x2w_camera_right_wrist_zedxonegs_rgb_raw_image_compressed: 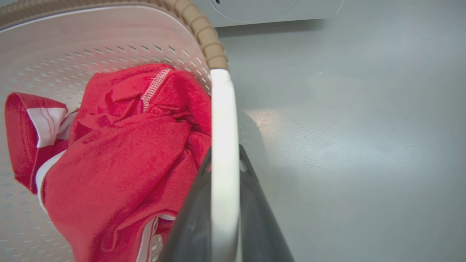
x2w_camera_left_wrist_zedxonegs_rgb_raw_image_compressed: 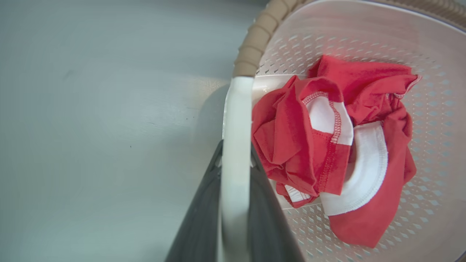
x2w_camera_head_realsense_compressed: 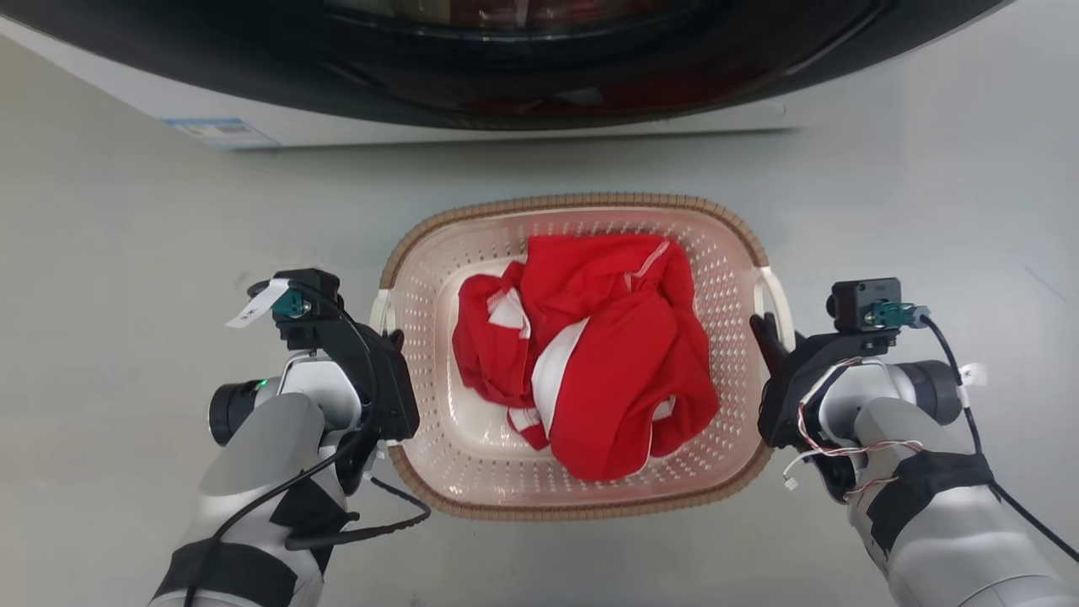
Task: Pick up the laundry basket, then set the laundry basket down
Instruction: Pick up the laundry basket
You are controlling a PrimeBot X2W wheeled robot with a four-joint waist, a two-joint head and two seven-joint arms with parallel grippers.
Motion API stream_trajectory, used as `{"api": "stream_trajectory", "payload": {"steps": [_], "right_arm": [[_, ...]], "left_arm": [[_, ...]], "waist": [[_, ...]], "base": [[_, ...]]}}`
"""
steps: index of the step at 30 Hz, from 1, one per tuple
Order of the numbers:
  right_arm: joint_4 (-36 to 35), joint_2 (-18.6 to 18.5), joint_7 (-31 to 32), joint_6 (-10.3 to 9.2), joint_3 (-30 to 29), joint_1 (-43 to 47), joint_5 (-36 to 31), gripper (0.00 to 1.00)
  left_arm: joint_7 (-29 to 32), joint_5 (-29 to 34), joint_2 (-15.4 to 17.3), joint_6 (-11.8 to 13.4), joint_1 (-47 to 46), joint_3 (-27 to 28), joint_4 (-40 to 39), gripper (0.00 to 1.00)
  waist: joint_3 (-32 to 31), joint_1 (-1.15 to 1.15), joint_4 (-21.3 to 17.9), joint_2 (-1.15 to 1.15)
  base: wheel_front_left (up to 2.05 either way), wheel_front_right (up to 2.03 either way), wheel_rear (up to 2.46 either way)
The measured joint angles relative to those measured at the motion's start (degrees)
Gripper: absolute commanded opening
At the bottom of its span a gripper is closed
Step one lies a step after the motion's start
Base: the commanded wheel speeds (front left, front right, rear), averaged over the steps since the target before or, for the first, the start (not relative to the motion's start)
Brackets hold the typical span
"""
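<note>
The cream-white laundry basket (x2w_camera_head_realsense_compressed: 732, 253) with perforated walls and a brown woven-look rim sits in the middle of the head view, holding a crumpled red and white garment (x2w_camera_head_realsense_compressed: 590, 354). My left gripper (x2w_camera_head_realsense_compressed: 389, 337) is shut on the basket's white left handle (x2w_camera_left_wrist_zedxonegs_rgb_raw_image_compressed: 236, 120), which runs between its two dark fingers (x2w_camera_left_wrist_zedxonegs_rgb_raw_image_compressed: 198, 218). On the other side my right gripper (x2w_camera_head_realsense_compressed: 767, 329) is shut on the white right handle (x2w_camera_right_wrist_zedxonegs_rgb_raw_image_compressed: 224, 123), with a dark finger (x2w_camera_right_wrist_zedxonegs_rgb_raw_image_compressed: 255, 218) on each side of it. Whether the basket is on or off the floor I cannot tell.
A washing machine (x2w_camera_head_realsense_compressed: 253, 118) with a dark round door (x2w_camera_head_realsense_compressed: 539, 59) stands just beyond the basket, its white base (x2w_camera_right_wrist_zedxonegs_rgb_raw_image_compressed: 269, 11) close to the far rim. Grey floor (x2w_camera_head_realsense_compressed: 126, 253) spreads to both sides and in front.
</note>
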Motion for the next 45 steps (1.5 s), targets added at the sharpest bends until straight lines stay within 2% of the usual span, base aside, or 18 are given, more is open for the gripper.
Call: {"api": "stream_trajectory", "payload": {"steps": [16, 34, 45], "right_arm": [[7.7, 2.3, 7.8, 0.01, 1.5, -0.8, 1.0, 0.00], [9.8, 2.9, 17.4, 0.51, 2.7, -0.7, 2.5, 0.00], [10.3, 3.0, 21.7, 0.58, 2.8, 0.2, 4.4, 0.00]], "left_arm": [[9.4, -4.3, 0.3, 0.0, 0.7, -4.2, 1.9, 0.00], [20.1, -8.3, 0.7, 0.4, 1.6, -7.7, 3.3, 0.00], [24.5, -10.7, 0.7, 1.0, 2.7, -8.6, 3.9, 0.00]], "waist": [[-11.0, 0.00, -0.3, 0.00], [-22.9, 0.00, -0.8, 0.00], [-28.9, 0.00, -0.4, 0.00]], "base": [[0.00, 0.00, 0.00], [0.00, 0.00, 0.00], [0.00, 0.00, 0.00]]}}
